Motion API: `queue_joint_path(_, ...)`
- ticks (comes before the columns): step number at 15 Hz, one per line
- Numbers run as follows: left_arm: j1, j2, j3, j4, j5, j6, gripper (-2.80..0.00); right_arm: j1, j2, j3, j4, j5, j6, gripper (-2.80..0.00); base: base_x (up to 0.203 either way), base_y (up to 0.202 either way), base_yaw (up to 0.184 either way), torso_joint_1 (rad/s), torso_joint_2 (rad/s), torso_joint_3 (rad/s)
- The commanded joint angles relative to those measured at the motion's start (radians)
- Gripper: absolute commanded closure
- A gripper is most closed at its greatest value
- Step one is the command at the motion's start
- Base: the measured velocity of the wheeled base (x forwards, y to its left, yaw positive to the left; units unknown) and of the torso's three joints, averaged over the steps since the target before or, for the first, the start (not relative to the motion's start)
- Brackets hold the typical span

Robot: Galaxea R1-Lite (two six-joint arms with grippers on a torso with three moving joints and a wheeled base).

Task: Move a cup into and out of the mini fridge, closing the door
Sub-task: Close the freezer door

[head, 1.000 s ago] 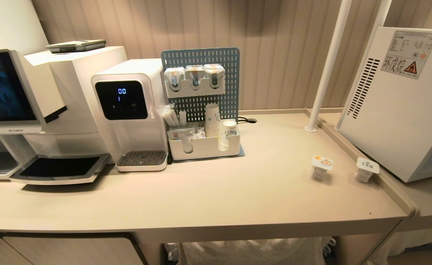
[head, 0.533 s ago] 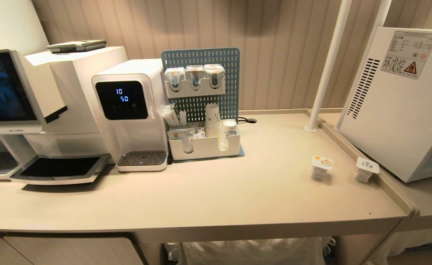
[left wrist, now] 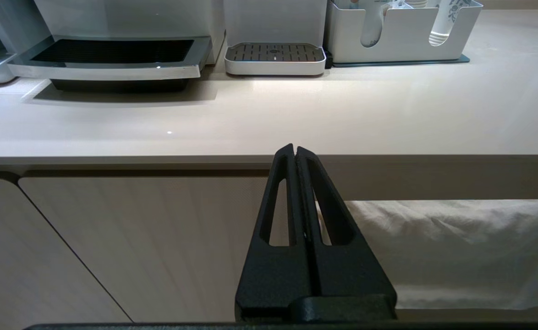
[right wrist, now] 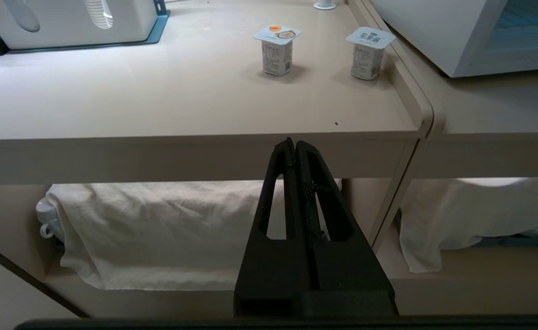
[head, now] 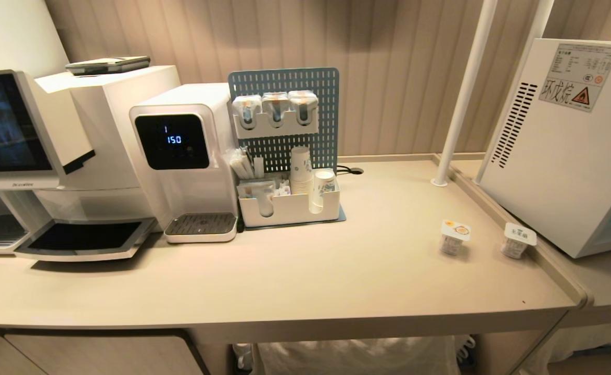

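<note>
**Below the counter edge, both tools closed and empty**

From my head camera I see the white boxy mini fridge [head: 560,156] at the right, with two small sealed plastic cups [head: 455,237] near it on the beige counter [head: 284,281]; neither arm shows. Only the wrist cameras show them: the left tool [left wrist: 295,149] and right tool [right wrist: 294,143] sit fingers pressed together, level with the counter's front edge. The right wrist also catches the fridge's front corner.

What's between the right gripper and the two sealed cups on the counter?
Nothing visible on the counter. The right gripper, shut, sits below and in front of the counter edge; the orange-lid cup and white-lid cup stand beyond it on open surface, so only the edge must be cleared.
</note>
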Motion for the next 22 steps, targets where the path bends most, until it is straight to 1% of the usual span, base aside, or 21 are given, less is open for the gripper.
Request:
queue_joint_path(1,0.000,0.000,0.002,0.000,0.000,-0.001,0.00,0.000,-0.003,0.000,0.001,0.000,0.002,0.00,0.000,0.000,0.000,0.000,0.00,0.000)
queue_joint_path(5,0.000,0.000,0.002,0.000,0.000,-0.001,0.00,0.000,-0.001,0.000,0.001,0.000,0.005,0.00,-0.023,0.000,0.000,0.000,0.00,0.000)
queue_joint_path(12,0.000,0.000,0.002,0.000,0.001,-0.001,0.00,0.000,-0.003,-0.001,0.001,0.000,0.012,0.00,-0.191,0.000,0.001,0.001,0.00,0.001)
queue_joint_path(14,0.000,0.000,0.002,0.000,0.000,-0.001,0.00,0.000,-0.002,0.000,0.001,0.000,0.012,0.00,-0.126,0.000,0.002,0.004,0.00,0.004)
queue_joint_path(18,0.000,0.000,0.002,0.000,0.000,-0.001,0.00,0.000,-0.001,-0.002,0.001,0.000,0.012,0.00,0.000,0.000,0.000,0.000,0.00,0.000)
queue_joint_path(22,0.000,0.000,0.002,0.000,0.000,-0.001,0.00,0.000,-0.003,-0.002,0.001,0.000,0.012,0.00,0.000,-0.155,0.001,0.003,0.00,0.001)
